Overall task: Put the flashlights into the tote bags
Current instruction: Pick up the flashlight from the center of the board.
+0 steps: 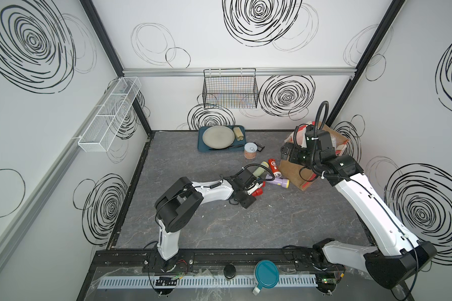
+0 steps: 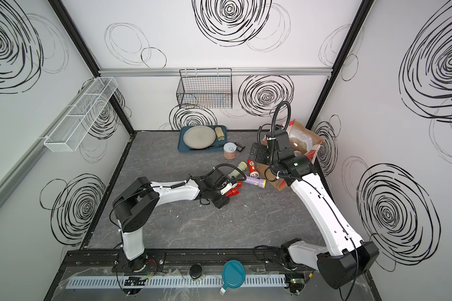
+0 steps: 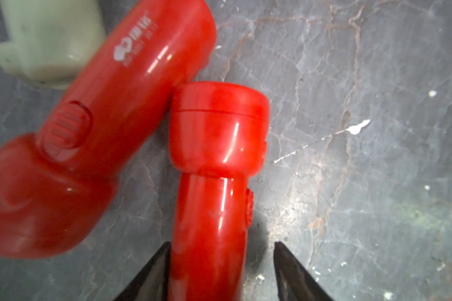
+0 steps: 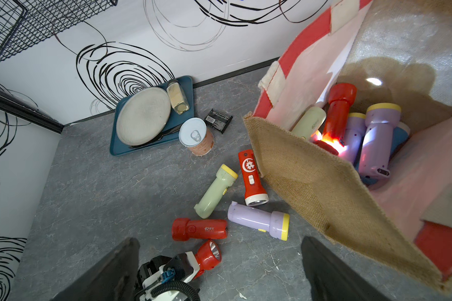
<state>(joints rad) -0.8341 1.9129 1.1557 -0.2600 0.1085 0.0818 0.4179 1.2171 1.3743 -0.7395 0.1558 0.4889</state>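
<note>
The left gripper straddles a small glossy red plastic flashlight near the brown jute tote bag, half-open, not yet clamped; the right gripper, by the bag, gapes empty.

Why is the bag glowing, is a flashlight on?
Yes, on: bright orange-white light shines among the flashlights lying inside the tote bag. Which one shines, cannot tell.

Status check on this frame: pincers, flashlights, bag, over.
Left pincer straddling red flashlight, not yet clamped. Right pincer open, empty, by bag. Five flashlights loose on table, several bagged. Second red flashlight crowds the grasp.
</note>
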